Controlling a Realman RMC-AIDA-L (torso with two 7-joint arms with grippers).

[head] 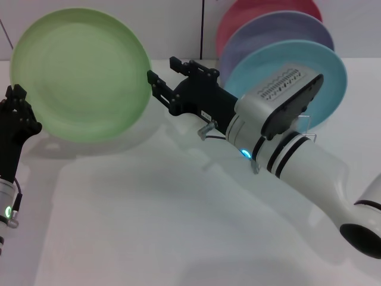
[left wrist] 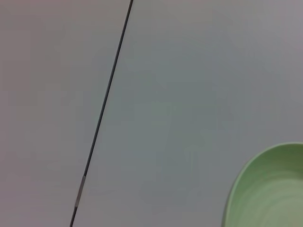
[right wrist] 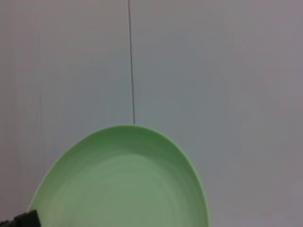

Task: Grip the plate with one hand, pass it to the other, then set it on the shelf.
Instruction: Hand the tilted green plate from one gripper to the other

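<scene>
We see the white desk (head: 178,226) filling most of the head view. The right arm (head: 309,161), with blue light, reaches across from the right edge twd the far-left part. Above the far-left corner the green plate (head: 80,74) is held upright in the air, face twd us. Behind the right arm, near the far edge, stand a turquoise plate (head: 330,77), a lavender plate (head: 262,33) and a pink plate (head: 262,9).

The left gripper (head: 21,116), at the left edge, seems closed on the plate's lower-left rim, though the contact itself is hard to see. The right gripper (head: 156,83) has its fingers partly open, at the plate's right rim; we cannot tell if they touch it yet.

We judge the plate light, stiff and smooth plastic, so slippery. The rim is the only place to take hold, and the 2nd grip should sit opposite the 1st.

The shelf is almost all hidden behind the right arm. The wrist views show only wall and part of the plate; in the right wrist view a black bit shows at its rim, unclear what.
</scene>
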